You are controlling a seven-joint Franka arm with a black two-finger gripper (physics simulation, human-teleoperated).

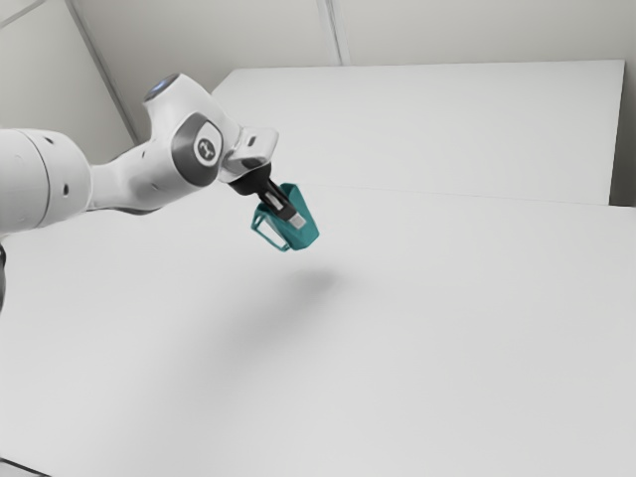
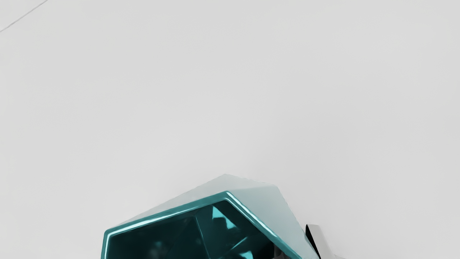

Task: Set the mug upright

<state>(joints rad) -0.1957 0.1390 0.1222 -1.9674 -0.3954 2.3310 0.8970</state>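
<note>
The teal, many-sided mug (image 1: pixel 306 231) is held in the air above the table, tilted, its handle toward the exterior view's left. My gripper (image 1: pixel 295 218) is shut on it, pointing down and toward the exterior view's right. The wrist view looks into the open mouth of the mug (image 2: pixel 172 230), with its rim facing the camera. There my gripper (image 2: pixel 295 248) has one fingertip outside the wall, while a grey part of the other appears just inside the rim. Most of both fingers is hidden, as is the mug's base.
The broad white table (image 1: pixel 447 348) lies beneath, with a soft shadow below the mug and hand. Behind it stands a large pale panel (image 1: pixel 427 129). A dark cable (image 1: pixel 25 467) runs at the exterior view's lower left corner.
</note>
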